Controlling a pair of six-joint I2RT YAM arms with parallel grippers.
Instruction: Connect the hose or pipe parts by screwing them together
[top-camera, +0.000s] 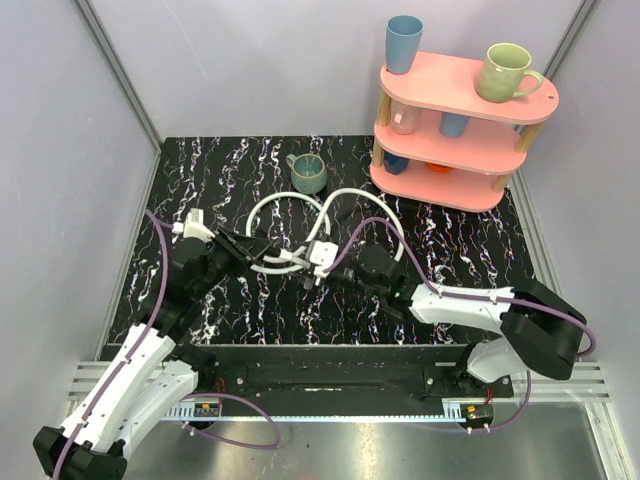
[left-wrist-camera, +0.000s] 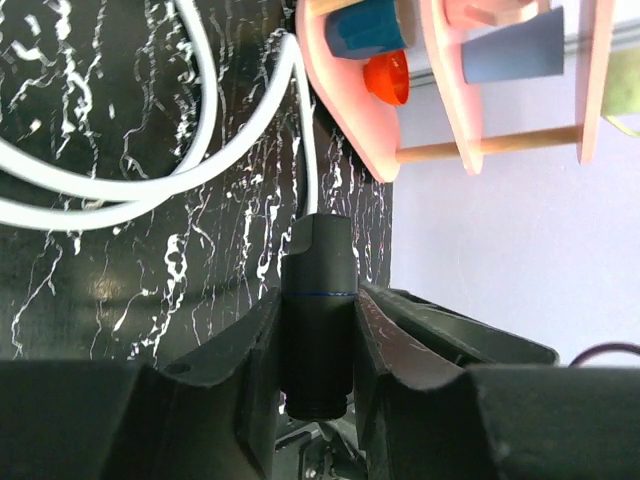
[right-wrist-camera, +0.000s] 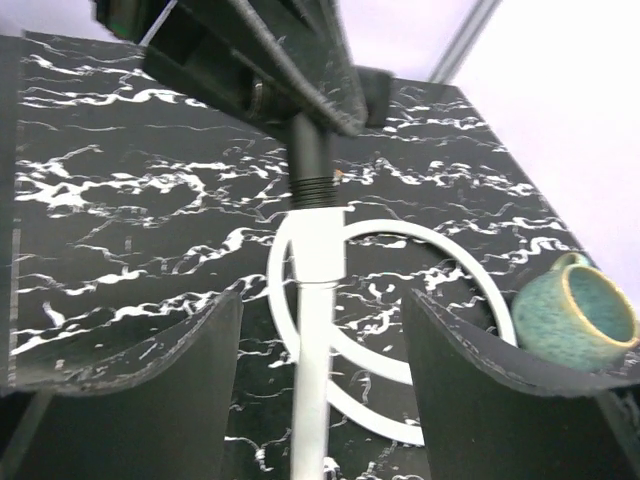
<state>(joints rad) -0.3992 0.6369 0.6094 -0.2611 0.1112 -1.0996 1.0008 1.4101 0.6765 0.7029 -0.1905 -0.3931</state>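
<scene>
- Pinches a black fitting (left-wrist-camera: 318, 255) in the left hand (left-wrist-camera: 318, 300), with the fingers pressed tight against both of its sides.
- Holds that fitting above the middle of the bench (top-camera: 470, 240), end-on against the white hose end (right-wrist-camera: 318, 250), with threads showing at the joint; cannot tell how far it is screwed in.
- Holds the right hand (right-wrist-camera: 322, 295) spread wide astride the white hose end, one finger on each side and apart from it; grips nothing.
- Points the two hands at each other, the left hand reaching in from the left and the right hand from the right, just near of the hose loops.
- Shows the white hose (top-camera: 352, 192) lying in loops across the middle of the black marbled bench, meeting just far of the hands.
- Shows a teal mug (top-camera: 307, 173) upright on the bench, just far of the loops.
- Shows a pink shelf (top-camera: 450, 85) at the far right corner, with cups (top-camera: 403, 43) on its tiers, well apart from both hands.
</scene>
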